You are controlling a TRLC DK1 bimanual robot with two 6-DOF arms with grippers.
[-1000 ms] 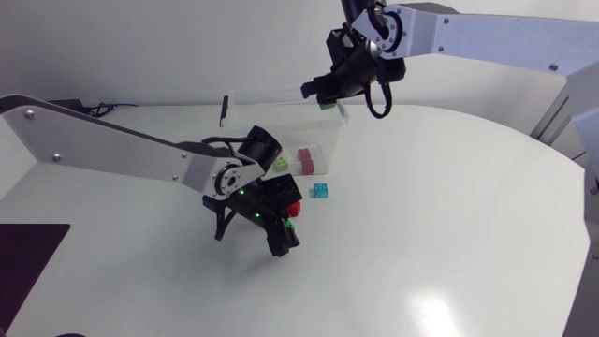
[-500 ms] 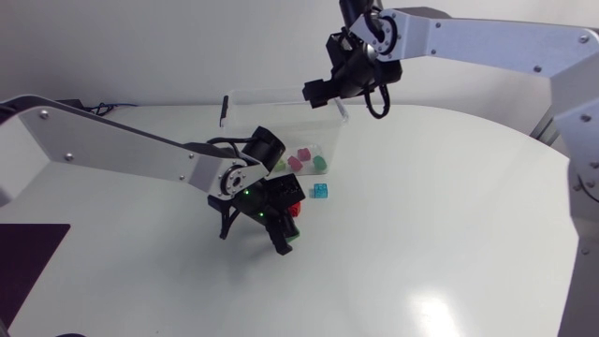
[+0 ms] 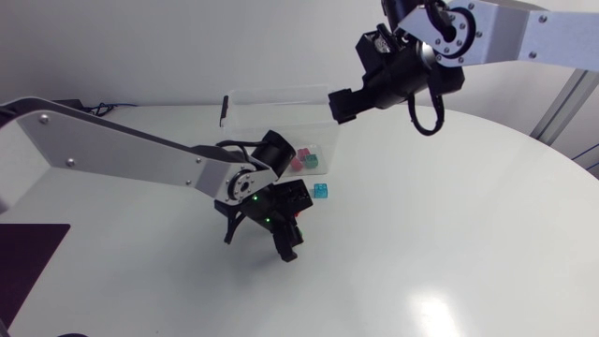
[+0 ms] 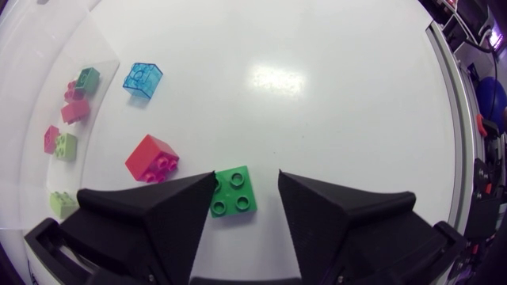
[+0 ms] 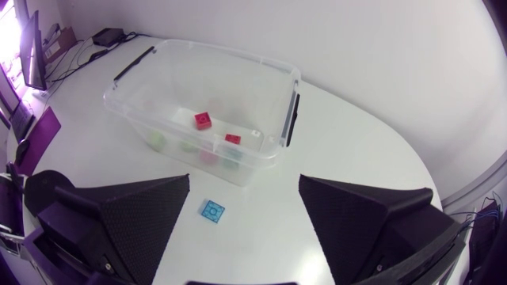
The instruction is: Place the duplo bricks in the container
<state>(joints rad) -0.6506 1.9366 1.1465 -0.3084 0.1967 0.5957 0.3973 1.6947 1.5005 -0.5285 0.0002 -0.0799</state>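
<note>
Smooth white table (image 4: 341, 111), glossy, w/ a bright glare patch. Clear thin-plastic container (image 5: 238, 55), walls slightly hazy; its clips (image 5: 291, 119) are matt black. Opaque green brick (image 4: 232, 191) & red brick (image 4: 152, 157): smooth plastic, soft sheen. Translucent blue brick (image 4: 142, 80), glossier. Matt black left gripper (image 4: 246, 179) & right gripper (image 5: 244, 180), plastic-looking. Satin silver-grey left arm (image 3: 122, 154), metal-like.

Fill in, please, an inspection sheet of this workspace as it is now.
Surface: glossy white table, some glare.
Job's things: clear plastic container holds several small bricks; green square brick, red brick and translucent blue brick lie outside it.
Clutter: dark mat at the left, black box and cables at the back left.
Grippers: left gripper, jaws open astride the green brick; right gripper, jaws open, empty, near the container.
Cables: black cable loop at the right wrist.
Surroundings: monitor and other equipment beyond the table edge.
</note>
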